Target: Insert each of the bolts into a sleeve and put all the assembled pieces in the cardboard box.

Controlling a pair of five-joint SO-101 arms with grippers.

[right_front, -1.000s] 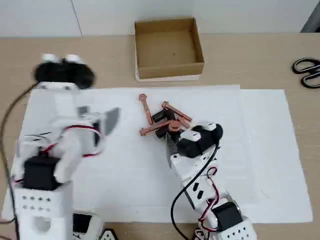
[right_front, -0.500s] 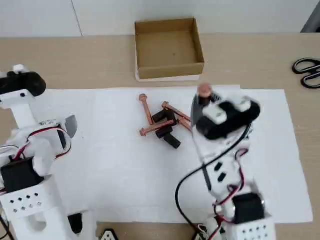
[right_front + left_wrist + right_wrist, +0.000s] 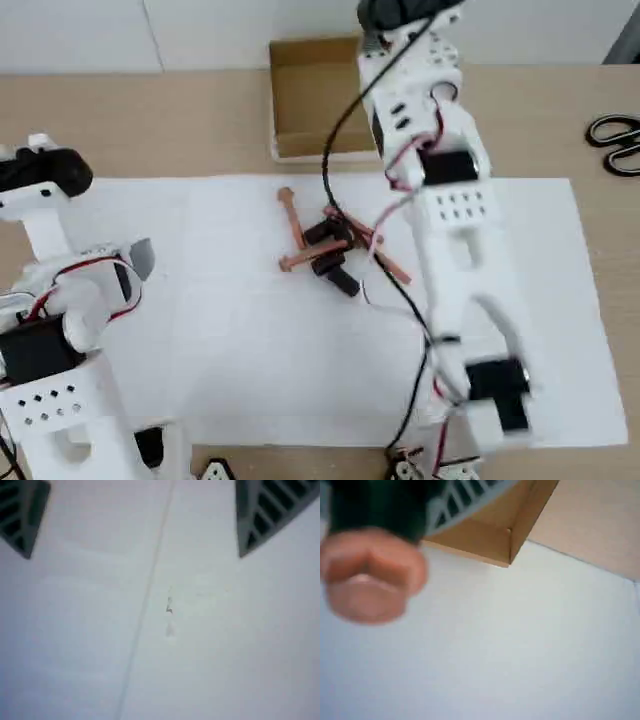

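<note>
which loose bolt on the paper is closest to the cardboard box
The leftmost bolt, at the pile's edge, its head pointing toward the cardboard box; the other bolts lie farther from it, among the black sleeves.

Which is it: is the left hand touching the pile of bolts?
Apart. In the high view the left hand sits over white paper, well clear of the pile of bolts; its wrist view shows bare paper between its fingers.

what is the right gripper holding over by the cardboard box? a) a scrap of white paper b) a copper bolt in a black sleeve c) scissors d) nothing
b: the right wrist view shows a copper bolt head poking out of a black sleeve, held close up, with a corner of the cardboard box just beyond.
</note>
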